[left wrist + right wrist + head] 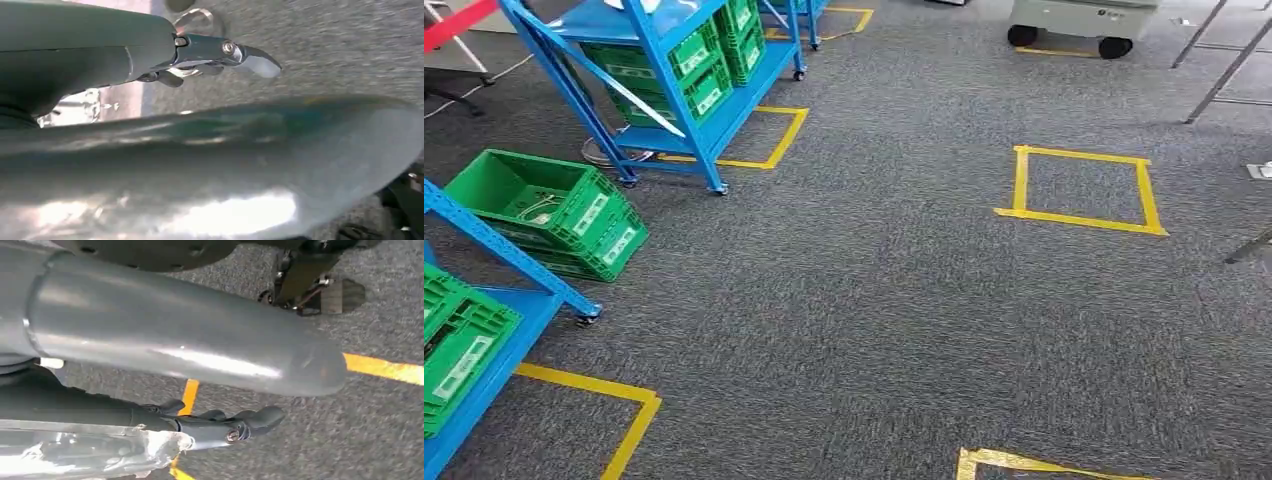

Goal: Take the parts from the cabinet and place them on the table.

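Observation:
A blue shelf rack point(694, 110) at the back left carries green crates point(709, 75). A second blue rack point(494, 345) at the near left holds another green crate point(454, 350). My left hand point(215, 55) hangs over the grey carpet with its fingers stretched out and nothing in them. My right hand point(220, 425) also hangs over the carpet, and it holds a crinkled clear plastic bag point(90, 452) along its fingers. What is inside the bag cannot be made out.
Two stacked green crates point(554, 210) stand on the floor between the racks. Yellow tape squares point(1084, 190) mark the carpet. A white wheeled cart point(1074, 25) stands at the back, with slanted metal legs point(1224, 70) at the right edge.

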You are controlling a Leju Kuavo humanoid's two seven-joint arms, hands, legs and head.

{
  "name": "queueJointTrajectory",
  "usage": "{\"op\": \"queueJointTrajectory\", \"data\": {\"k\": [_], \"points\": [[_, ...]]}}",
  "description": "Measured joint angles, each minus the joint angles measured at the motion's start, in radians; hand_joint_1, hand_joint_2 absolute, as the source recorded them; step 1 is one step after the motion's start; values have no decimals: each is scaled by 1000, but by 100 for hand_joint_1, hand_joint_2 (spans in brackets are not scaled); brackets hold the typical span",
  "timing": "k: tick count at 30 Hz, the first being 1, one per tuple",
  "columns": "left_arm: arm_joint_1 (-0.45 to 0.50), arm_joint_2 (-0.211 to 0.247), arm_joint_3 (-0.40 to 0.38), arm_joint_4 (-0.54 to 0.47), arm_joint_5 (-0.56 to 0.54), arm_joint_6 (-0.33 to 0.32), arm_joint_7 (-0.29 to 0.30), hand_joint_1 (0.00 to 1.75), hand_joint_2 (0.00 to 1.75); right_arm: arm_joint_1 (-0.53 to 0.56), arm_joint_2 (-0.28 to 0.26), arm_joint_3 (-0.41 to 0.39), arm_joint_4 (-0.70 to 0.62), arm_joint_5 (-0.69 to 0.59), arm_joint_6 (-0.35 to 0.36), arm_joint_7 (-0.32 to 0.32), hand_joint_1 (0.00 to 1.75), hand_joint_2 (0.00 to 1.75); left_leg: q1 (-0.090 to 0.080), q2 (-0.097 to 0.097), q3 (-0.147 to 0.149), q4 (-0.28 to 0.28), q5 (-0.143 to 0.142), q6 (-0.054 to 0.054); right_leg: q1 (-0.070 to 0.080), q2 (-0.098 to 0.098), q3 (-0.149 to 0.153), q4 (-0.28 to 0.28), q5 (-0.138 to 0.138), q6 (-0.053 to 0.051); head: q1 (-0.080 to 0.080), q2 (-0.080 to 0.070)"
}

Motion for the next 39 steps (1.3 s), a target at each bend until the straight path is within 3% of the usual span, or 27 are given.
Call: {"op": "queueJointTrajectory", "data": {"k": [2,4,5,7,8,9,10,13,14,15,16,18,19,20,22,23,24,25,28,29,31,32,34,36,37,38,39], "points": [[-6,0,0,0,0,0,0,0,0,7,0,0,0,0,0,0,0,0,0,29,-75,164,-86,-5,6,-34,-3,0,-1,-3,-3,0],[-6,0,0,0,0,-3,0,0,0,9,0,-2,0,-1,0,1,0,0,0,32,-115,259,-114,-6,8,-66,-5,0,-2,-4,-3,0],[-3,-1,0,0,0,-4,0,0,0,7,0,-3,0,-1,0,1,0,0,0,33,-97,237,-91,-6,8,-80,-5,0,-2,-4,-3,0],[-2,-1,0,0,0,-4,0,0,0,3,0,-5,0,-2,0,0,0,0,-1,49,-10,86,-13,-2,8,-105,-3,1,-4,-1,-3,0],[-3,0,0,0,0,-4,0,0,0,3,0,-6,0,-2,0,0,0,0,-3,90,45,-5,17,2,9,-115,1,1,-6,2,-3,0],[-7,-1,0,0,0,-4,0,0,0,3,0,-7,0,-2,0,0,0,0,-11,142,72,-57,10,0,19,-126,-1,5,-11,9,-4,0],[-11,-2,0,0,0,-4,0,0,0,4,0,-7,0,-2,0,0,0,0,-9,120,69,-58,13,14,20,-132,-10,7,-14,14,-2,0],[-6,0,0,0,0,-4,0,0,0,-3,0,-8,0,-2,0,-1,0,0,-13,85,63,-61,15,30,18,-169,13,3,-17,27,0,0],[-5,0,0,0,0,-4,0,0,0,-4,0,-8,0,-2,0,-1,0,0,-6,73,64,-64,20,37,12,-130,4,13,-27,38,3,0],[-5,0,0,0,0,-4,0,0,0,-3,0,-8,0,-1,0,-2,0,0,-5,65,63,-64,22,42,10,-74,-10,49,-54,42,8,0],[-8,-1,0,0,0,-4,0,0,0,-1,0,-8,0,-1,0,-2,0,0,-4,54,61,-64,23,46,8,-48,-42,119,-94,45,10,0],[-10,-2,0,0,-1,-5,0,0,0,4,0,-11,0,-1,0,-2,0,0,-4,24,58,-63,23,50,8,-33,-127,296,-165,48,12,0],[-9,-2,0,0,0,-5,0,0,0,7,0,-12,0,-1,0,-1,0,0,-5,9,58,-63,24,50,8,-33,-149,333,-168,48,11,0],[-7,-1,0,0,3,-5,0,0,0,7,0,-13,0,-1,0,0,0,0,-4,-6,58,-63,24,49,7,-32,-146,319,-145,47,11,0],[-7,-2,0,0,11,-5,-2,0,0,5,0,-14,0,-1,0,0,0,0,-3,-36,60,-62,27,45,4,-25,-84,176,-56,45,11,0],[-8,-2,0,0,11,-5,-3,0,0,4,0,-14,0,0,0,0,0,0,0,-51,61,-62,28,41,-1,5,-34,72,-7,46,12,0],[-9,-2,0,0,14,-5,-3,0,0,3,0,-15,0,0,0,0,0,0,-3,-62,58,-61,29,34,-7,63,-11,22,-17,47,11,0],[-11,-1,0,0,14,-5,-3,0,0,4,0,-15,1,0,0,-1,0,0,-2,-76,50,-57,31,27,-8,68,-10,9,-19,42,10,0],[-3,-1,0,0,14,-5,-5,0,0,2,0,-16,1,0,1,1,0,0,8,-103,40,-67,46,4,2,38,-8,15,-13,23,11,0],[-1,0,0,0,14,-5,-5,0,0,2,0,-16,1,0,1,1,0,0,9,-112,36,-65,45,-1,-6,23,-8,4,-5,11,10,0],[0,0,0,0,14,-5,-5,0,0,-1,0,-16,1,2,1,0,0,0,-1,-9,4,4,-11,-3,-2,-1,-6,1,-1,0,-1,0],[-5,0,0,0,14,-5,-6,0,0,2,0,-16,1,2,1,0,0,0,-1,15,-35,87,-57,-5,2,-19,-7,1,-1,-1,-5,0],[-9,0,0,0,14,-5,-6,0,0,8,0,-17,1,2,1,1,0,0,0,31,-98,229,-113,-6,6,-56,-9,2,-4,-5,-4,0],[-5,0,0,0,14,-5,-7,0,0,6,0,-17,1,2,1,1,0,0,0,34,-85,219,-85,-5,8,-82,-9,2,-4,-5,-3,0],[-3,0,0,0,14,-6,-7,0,0,4,0,-17,1,2,1,1,0,0,-1,38,-45,150,-44,-3,8,-95,-7,2,-4,-4,-4,0],[-3,0,0,0,14,-9,-7,0,0,3,0,-17,1,3,1,1,0,0,-3,56,7,61,-4,1,8,-107,-5,2,-5,-3,-4,0],[-5,0,0,0,17,-12,-10,0,0,2,0,-17,1,3,1,1,0,0,-8,110,55,-18,20,8,11,-116,-1,2,-7,1,-4,0]]}}
